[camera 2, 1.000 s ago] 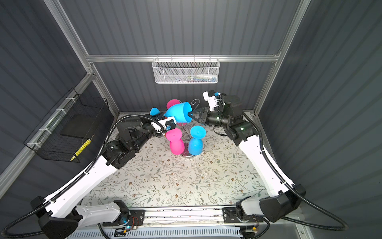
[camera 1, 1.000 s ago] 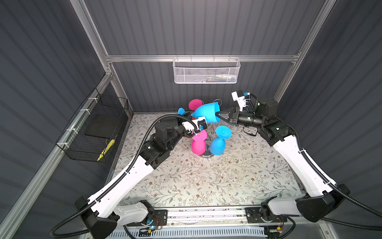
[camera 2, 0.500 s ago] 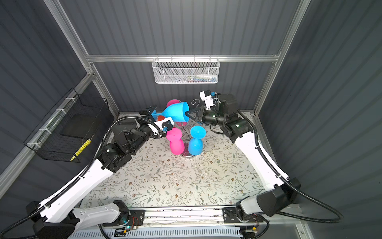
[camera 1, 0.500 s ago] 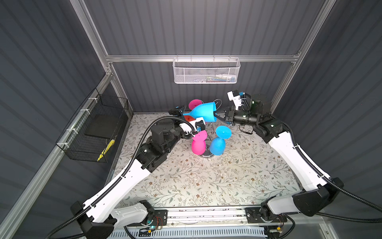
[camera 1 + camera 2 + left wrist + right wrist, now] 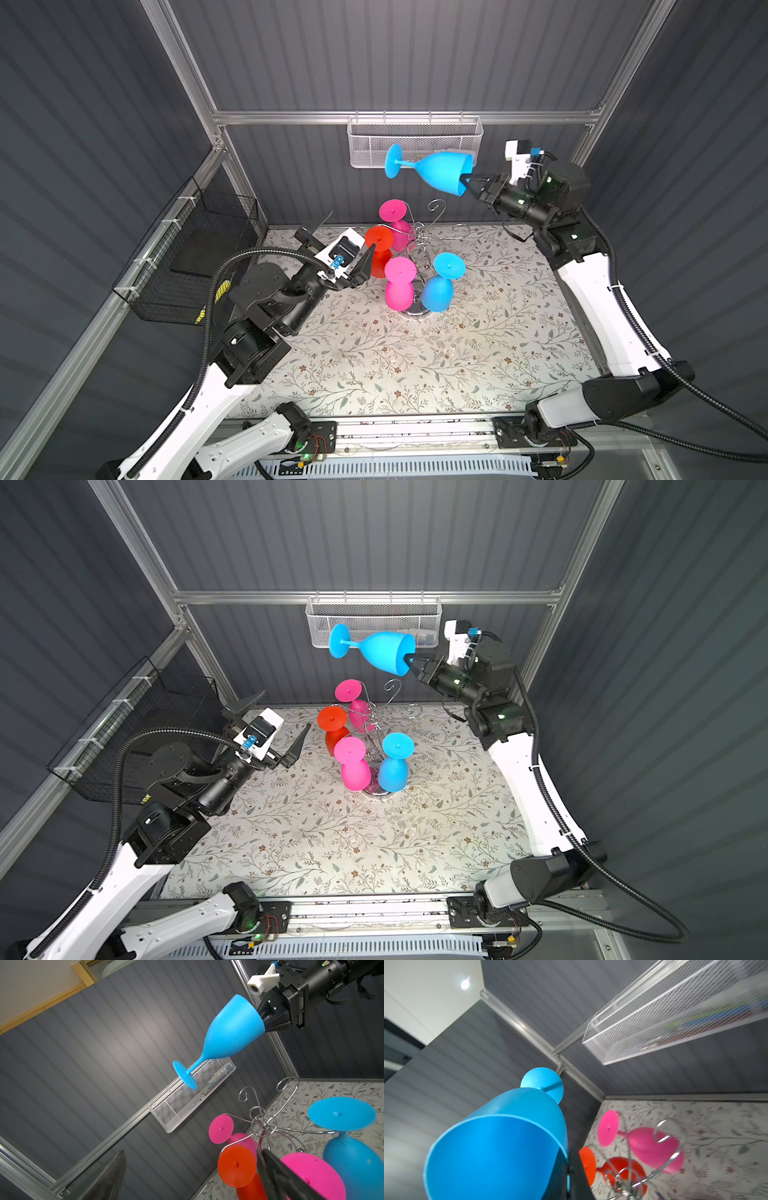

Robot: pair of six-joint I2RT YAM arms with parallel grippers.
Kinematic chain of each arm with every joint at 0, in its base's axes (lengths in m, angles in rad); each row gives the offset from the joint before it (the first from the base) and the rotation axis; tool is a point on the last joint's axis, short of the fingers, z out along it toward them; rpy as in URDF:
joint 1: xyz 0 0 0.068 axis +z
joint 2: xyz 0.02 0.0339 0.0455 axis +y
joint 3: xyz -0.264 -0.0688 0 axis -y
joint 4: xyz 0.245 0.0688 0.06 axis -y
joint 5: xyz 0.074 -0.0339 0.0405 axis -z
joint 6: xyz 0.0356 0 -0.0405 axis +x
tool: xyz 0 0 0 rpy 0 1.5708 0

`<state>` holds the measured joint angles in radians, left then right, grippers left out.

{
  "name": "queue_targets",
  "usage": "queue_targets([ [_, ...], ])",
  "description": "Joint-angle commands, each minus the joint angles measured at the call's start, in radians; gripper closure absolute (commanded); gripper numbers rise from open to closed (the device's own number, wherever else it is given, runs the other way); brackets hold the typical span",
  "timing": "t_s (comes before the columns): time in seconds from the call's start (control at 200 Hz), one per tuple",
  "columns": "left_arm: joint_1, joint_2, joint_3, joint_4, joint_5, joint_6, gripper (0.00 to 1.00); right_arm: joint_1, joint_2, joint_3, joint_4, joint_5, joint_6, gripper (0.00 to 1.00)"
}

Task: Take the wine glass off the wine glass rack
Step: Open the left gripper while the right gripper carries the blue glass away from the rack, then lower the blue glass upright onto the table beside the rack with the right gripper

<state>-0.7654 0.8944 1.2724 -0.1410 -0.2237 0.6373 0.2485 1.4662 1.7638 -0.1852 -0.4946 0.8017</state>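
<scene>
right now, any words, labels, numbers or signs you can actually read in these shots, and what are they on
No text is legible in any view.
Yellow thing in the black wire basket: dark marks, too small to read.
Coloured items in the white mesh basket: blurred, unreadable.
Blue wine glass held in the air: no print visible.
Wine glass rack: no print visible.

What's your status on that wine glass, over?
Right jaws shut on blue wine glass rim, glass held sideways, clear of the rack. Left jaws open, empty, beside the rack. Nothing in the way.
</scene>
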Motion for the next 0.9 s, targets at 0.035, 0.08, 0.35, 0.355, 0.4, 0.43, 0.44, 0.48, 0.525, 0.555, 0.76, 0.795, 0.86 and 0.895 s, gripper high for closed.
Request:
queue_targets([
  [0.035,-0.004,-0.007,-0.042,-0.012,0.018,-0.128,0.00,-0.044,-0.080,0.011,-0.072,0.408,-0.200,1.00],
  [0.08,-0.005,-0.013,-0.051,-0.011,0.016,-0.148,0.00,-0.046,-0.107,-0.009,-0.093,0.518,-0.264,1.00],
  [0.35,-0.005,-0.057,-0.109,-0.012,0.002,-0.221,0.00,-0.049,-0.208,-0.162,-0.196,0.986,-0.598,1.00],
  [0.355,-0.005,-0.058,-0.109,-0.012,0.002,-0.222,0.00,-0.049,-0.208,-0.162,-0.196,0.986,-0.598,1.00],
  [0.4,-0.005,-0.058,-0.113,-0.012,-0.005,-0.228,0.00,-0.057,-0.195,-0.161,-0.264,1.020,-0.644,1.00],
  [0.43,-0.005,-0.057,-0.113,-0.012,-0.008,-0.233,0.00,-0.065,-0.179,-0.153,-0.315,1.012,-0.648,1.00],
  [0.44,-0.005,-0.058,-0.113,-0.011,-0.008,-0.234,0.00,-0.066,-0.173,-0.150,-0.331,1.008,-0.648,1.00],
  [0.48,-0.005,-0.056,-0.117,-0.010,-0.010,-0.240,0.00,-0.071,-0.141,-0.136,-0.398,0.988,-0.649,1.00],
  [0.525,-0.005,-0.055,-0.121,-0.006,-0.012,-0.248,0.00,-0.073,-0.104,-0.120,-0.466,0.961,-0.652,1.00],
  [0.555,-0.005,-0.053,-0.124,-0.003,-0.011,-0.253,0.00,-0.076,-0.080,-0.110,-0.503,0.939,-0.651,1.00],
  [0.76,-0.004,-0.049,-0.137,-0.002,-0.010,-0.272,0.00,-0.102,0.117,0.024,-0.736,0.734,-0.623,1.00],
  [0.795,-0.004,-0.050,-0.137,-0.003,-0.011,-0.275,0.00,-0.105,0.164,0.065,-0.782,0.701,-0.625,1.00],
  [0.86,-0.005,-0.052,-0.139,-0.003,-0.013,-0.282,0.00,-0.108,0.253,0.149,-0.867,0.662,-0.629,1.00],
  [0.895,-0.005,-0.056,-0.143,-0.002,-0.014,-0.286,0.00,-0.109,0.299,0.191,-0.907,0.651,-0.636,1.00],
])
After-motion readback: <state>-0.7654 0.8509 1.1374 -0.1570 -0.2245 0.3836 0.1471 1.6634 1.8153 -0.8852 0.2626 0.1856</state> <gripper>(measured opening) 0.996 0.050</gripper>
